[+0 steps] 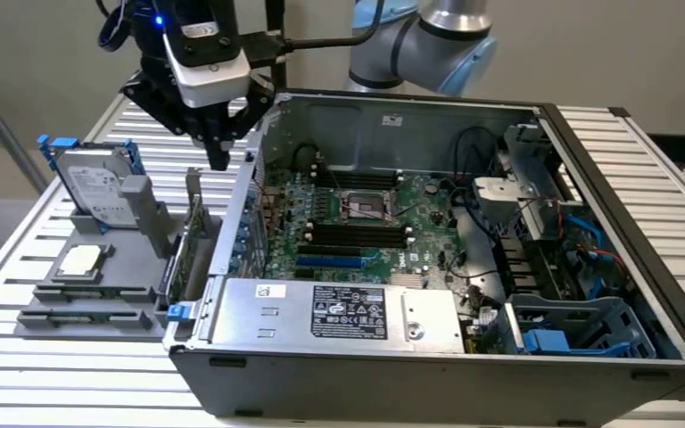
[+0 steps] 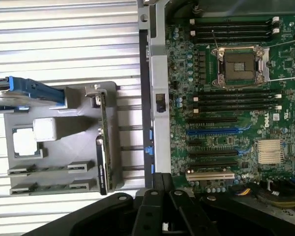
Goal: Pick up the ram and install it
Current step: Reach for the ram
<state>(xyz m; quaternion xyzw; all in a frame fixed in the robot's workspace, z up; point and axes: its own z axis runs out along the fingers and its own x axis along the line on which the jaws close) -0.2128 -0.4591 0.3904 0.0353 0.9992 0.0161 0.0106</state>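
Claw: clenched on nothing I can make out, hanging over the case's left wall, to the right of the gray tray.
Ram: I cannot tell where it sits. The two narrow cradles at the tray's front suit a long thin stick, so that is probably its seat.
Slots: black and bare, in a case left open on top so I can reach in.
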